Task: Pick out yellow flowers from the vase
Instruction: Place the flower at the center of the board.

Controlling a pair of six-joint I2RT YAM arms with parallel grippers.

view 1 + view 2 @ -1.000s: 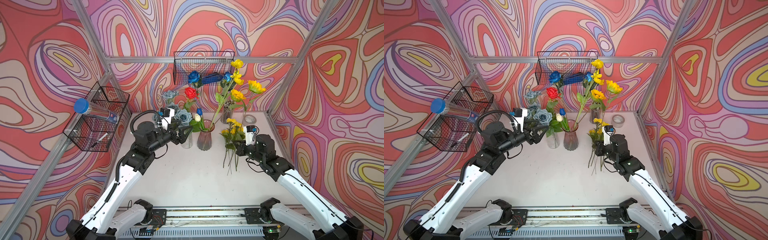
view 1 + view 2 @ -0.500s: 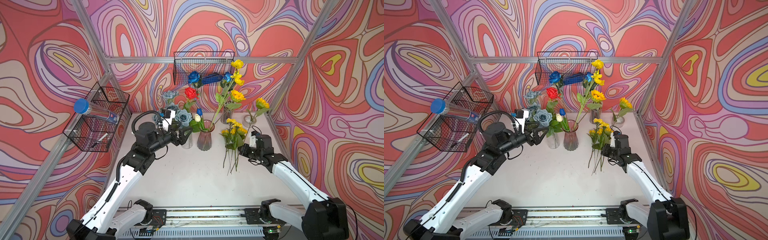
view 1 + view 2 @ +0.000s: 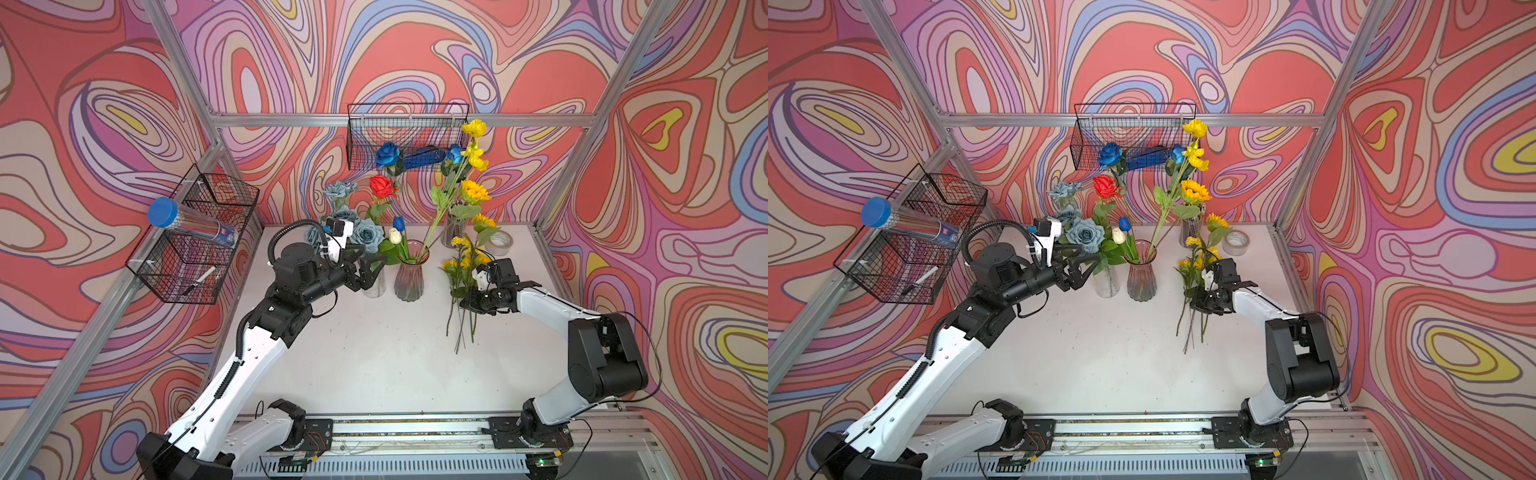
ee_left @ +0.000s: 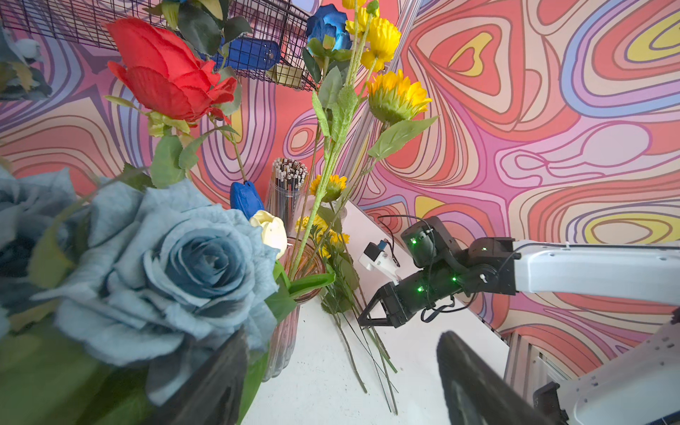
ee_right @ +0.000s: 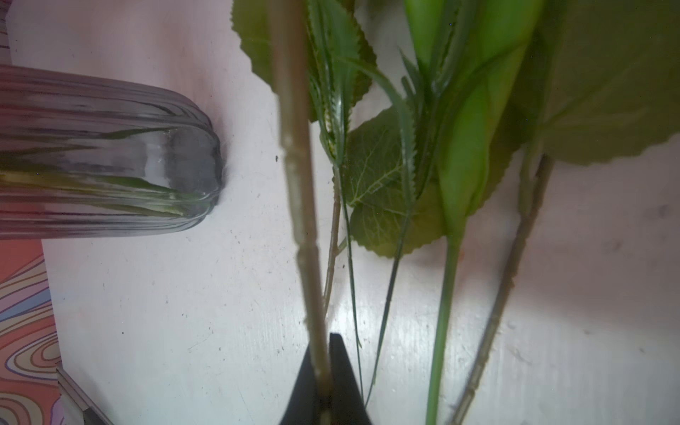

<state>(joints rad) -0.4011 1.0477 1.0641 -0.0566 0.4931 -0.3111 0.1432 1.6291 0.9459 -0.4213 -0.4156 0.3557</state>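
The ribbed pink glass vase [image 3: 409, 278] [image 3: 1141, 279] stands mid-table, and a tall stem of yellow flowers [image 3: 473, 128] [image 4: 382, 36] still rises from it. More yellow flowers [image 3: 459, 266] [image 3: 1194, 259] lie in a pile on the table to its right. My right gripper [image 3: 467, 305] [image 3: 1198, 302] [image 5: 327, 353] hangs low over that pile's stems. It is shut on the thin stem [image 5: 298, 184] of a small sunflower [image 3: 484, 222]. My left gripper [image 3: 372, 268] [image 3: 1088, 266] [image 4: 342, 379] is open and empty, left of the vase by the grey-blue roses [image 4: 191, 265].
A clear vase [image 3: 374, 286] with grey-blue, red [image 3: 382, 187] and blue roses stands left of the pink one. A jar of sticks [image 3: 453, 230] and a tape roll [image 3: 500, 242] sit at the back right. Wire baskets hang on the left wall [image 3: 195, 245] and back wall [image 3: 407, 133].
My right gripper has carried the sunflower down until it sits low over the pile of yellow flowers, and that arm's elbow has swung up. The left arm has not moved.
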